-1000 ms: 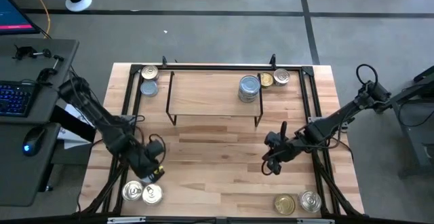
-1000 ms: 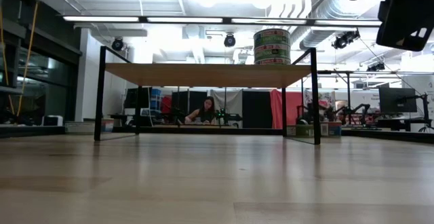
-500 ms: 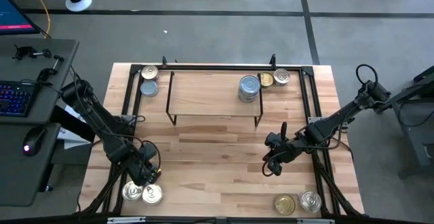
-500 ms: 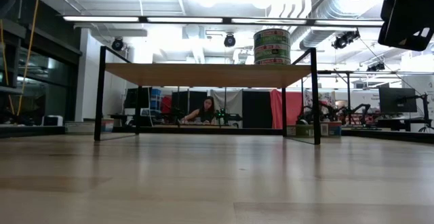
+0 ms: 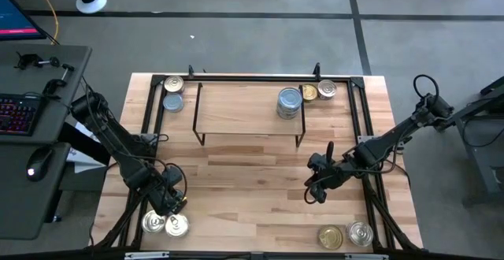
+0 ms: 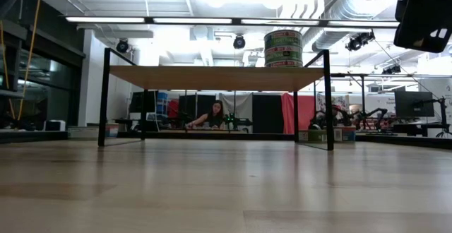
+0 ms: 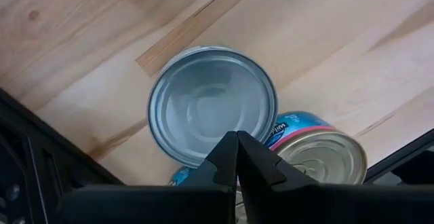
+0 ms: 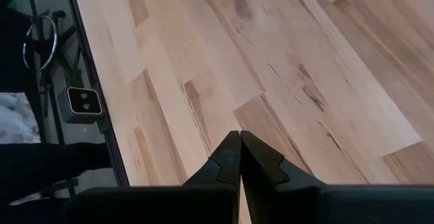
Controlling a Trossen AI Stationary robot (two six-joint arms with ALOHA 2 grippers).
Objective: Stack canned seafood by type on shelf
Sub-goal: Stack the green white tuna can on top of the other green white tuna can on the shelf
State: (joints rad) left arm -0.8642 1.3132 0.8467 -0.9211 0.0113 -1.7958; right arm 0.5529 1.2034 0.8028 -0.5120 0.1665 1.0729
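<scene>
Three tins of canned seafood stand at the table's near left, among them a silver-topped one (image 7: 212, 105) (image 5: 153, 223) and, touching it, one with a blue and pink label (image 7: 319, 155) (image 5: 176, 226). My left gripper (image 7: 237, 141) (image 5: 170, 205) is shut and points down just above the silver tin's rim. The shelf (image 5: 248, 112) (image 6: 212, 76) stands on thin black legs at the far middle, with a stack of tins (image 5: 290, 102) (image 6: 283, 48) at its right end. My right gripper (image 8: 239, 142) (image 5: 315, 193) is shut above bare wood right of centre.
Two tins (image 5: 173, 92) stand at the far left beside the shelf and two (image 5: 319, 91) at the far right. Two more (image 5: 345, 235) sit at the near right. Black frame rails (image 5: 150, 134) run along the table's sides. Bare wood lies between the arms.
My left gripper has sunk a little toward the three tins at the near left and has rolled about its own line. Its fingers stay shut.
</scene>
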